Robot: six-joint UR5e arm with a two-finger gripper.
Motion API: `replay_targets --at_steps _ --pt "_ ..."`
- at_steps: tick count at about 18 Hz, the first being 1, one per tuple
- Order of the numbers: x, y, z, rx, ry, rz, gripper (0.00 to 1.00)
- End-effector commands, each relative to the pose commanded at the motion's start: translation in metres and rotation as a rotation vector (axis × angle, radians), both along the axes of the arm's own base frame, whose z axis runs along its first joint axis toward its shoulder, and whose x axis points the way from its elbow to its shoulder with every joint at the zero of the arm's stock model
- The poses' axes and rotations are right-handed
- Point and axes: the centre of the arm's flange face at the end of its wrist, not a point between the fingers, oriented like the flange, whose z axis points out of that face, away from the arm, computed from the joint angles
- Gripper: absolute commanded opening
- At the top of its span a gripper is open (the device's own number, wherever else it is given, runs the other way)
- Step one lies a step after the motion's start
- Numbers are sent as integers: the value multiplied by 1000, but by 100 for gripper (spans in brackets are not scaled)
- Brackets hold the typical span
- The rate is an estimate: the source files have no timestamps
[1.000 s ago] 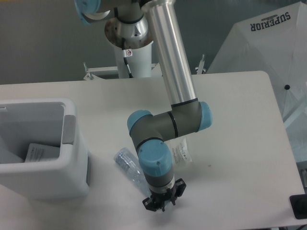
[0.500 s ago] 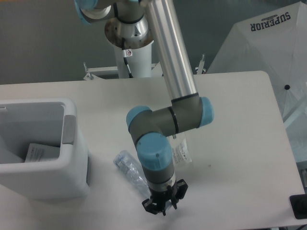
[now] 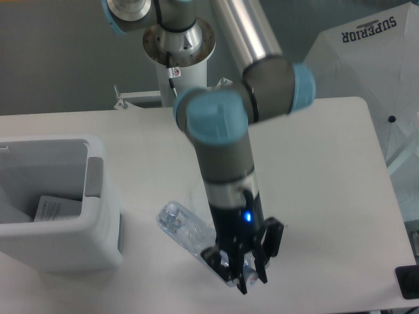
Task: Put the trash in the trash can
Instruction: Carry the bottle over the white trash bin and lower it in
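Observation:
The clear bluish bottle (image 3: pixel 184 226) slants across the front of the table, its left end near the trash can. Its right end sits between the fingers of my gripper (image 3: pixel 243 277), which is shut on it and points down, raised well toward the camera. The trash can (image 3: pixel 65 247) is a pale grey-white bin at the left edge. Inside it lies a white printed piece. My forearm hides the table just behind the bottle.
The arm's base column (image 3: pixel 178 72) stands at the back of the table. A white fabric sheet printed SUPERIOR (image 3: pixel 368 59) hangs past the right rear corner. A black object (image 3: pixel 408 282) sits off the table's front right edge.
The arm has swung up and toward the camera, so the wrist and gripper look much larger. The gripper has shifted right with the bottle's end in it. The labelled piece beside the elbow is now hidden.

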Motion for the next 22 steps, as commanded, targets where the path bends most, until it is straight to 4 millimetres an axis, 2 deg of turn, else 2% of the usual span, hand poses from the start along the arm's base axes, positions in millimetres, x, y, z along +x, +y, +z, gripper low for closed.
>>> replay_targets --at_steps 1,5,7,9,11,13,15,18,22 --pt "10 -2 14 19 9 -16 30" --pt "36 -5 42 56 47 -49 30" --pt "65 0 61 88 74 -85 30" --pt "86 -3 79 114 91 -106 30" --pt "118 2 89 128 96 -148 30" --pt "140 11 87 126 95 -188 30" --pt "168 24 78 111 84 -231 30" --pt "196 36 62 88 69 -280 30" --pt "219 50 34 10 111 -385 31"
